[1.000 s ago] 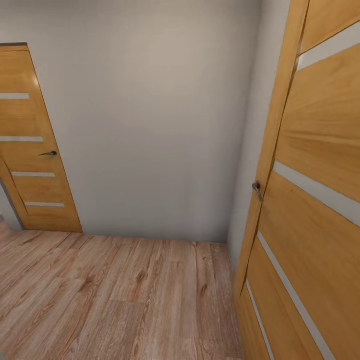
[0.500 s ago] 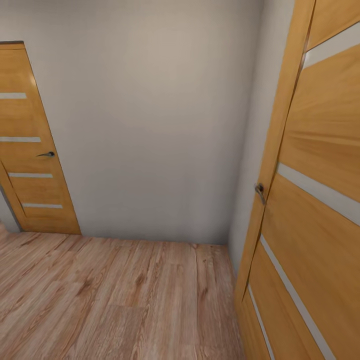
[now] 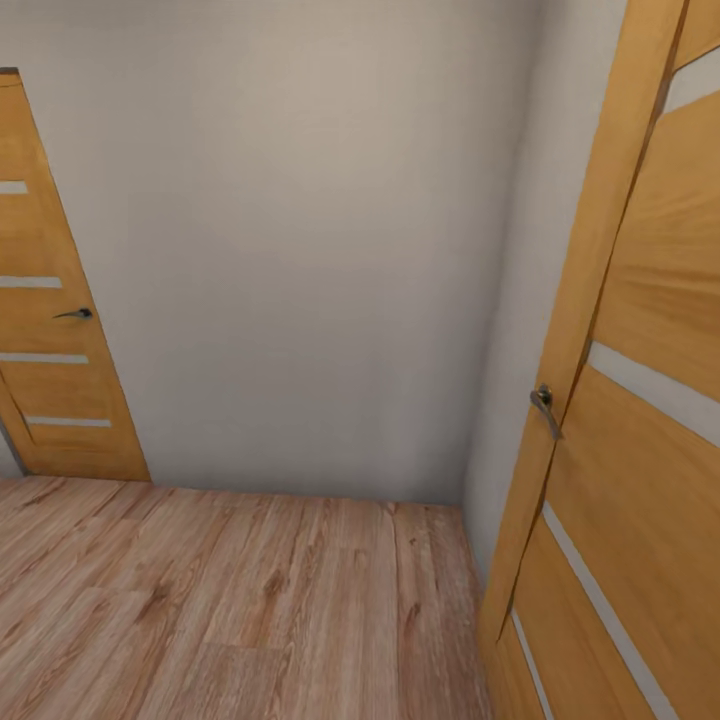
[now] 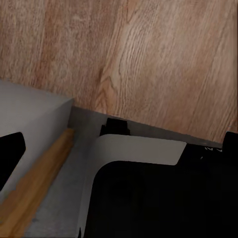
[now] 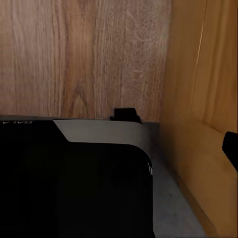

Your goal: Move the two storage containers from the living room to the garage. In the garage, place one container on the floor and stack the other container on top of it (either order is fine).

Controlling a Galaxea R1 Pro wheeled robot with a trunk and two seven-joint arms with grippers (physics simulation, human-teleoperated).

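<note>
The two storage containers are out of view. I am in a passage with a light wood-plank floor (image 3: 230, 610) and a pale grey wall (image 3: 300, 250) ahead. In the left wrist view, two dark fingertips (image 4: 11, 158) sit at opposite edges of the picture, so my left gripper (image 4: 122, 151) is open with nothing between its fingers. The right wrist view has one dark fingertip (image 5: 231, 148) at the picture's edge, wide of the middle. Both wrist cameras look down at my black and white base (image 4: 144, 193) and the floor.
A closed wooden door (image 3: 50, 330) with a lever handle (image 3: 76, 314) stands at the left of the far wall. A second wooden door (image 3: 640, 420) with a handle (image 3: 544, 402) runs close along my right side. Its panel (image 5: 208, 99) is close beside my right arm.
The whole head view has shifted: the far wall looms nearer, the left door has slid toward the left edge and the right door toward the right. The camera moved, not the things.
</note>
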